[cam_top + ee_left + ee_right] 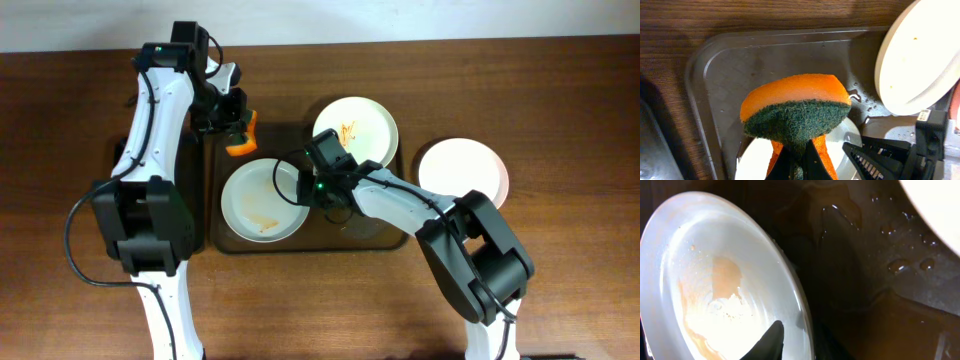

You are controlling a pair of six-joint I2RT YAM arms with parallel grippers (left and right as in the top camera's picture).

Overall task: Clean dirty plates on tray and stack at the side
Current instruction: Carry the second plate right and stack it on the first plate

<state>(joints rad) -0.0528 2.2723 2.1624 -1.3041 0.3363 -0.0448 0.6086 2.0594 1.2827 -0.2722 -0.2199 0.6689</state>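
Dark wood table point(560, 80) carries the brown tray point(214, 215), which holds a mint plate point(255, 205) and a streaked white plate point(360, 125). A clean white plate point(463, 172) sits just beside the tray. From the left wrist, the left gripper point(800, 162) clamps an orange sponge point(795, 107) above the tray. From the right wrist, the right gripper point(800, 340) seems to pinch the smeared mint plate's rim.

Bright overhead, glare on side plate point(463, 172) — right wrist dim, blurry

left arm point(160, 110): white links, black joints | right arm point(400, 205): same, green light point(318, 185) | cables point(70, 230): black | left gripper point(799, 159): black
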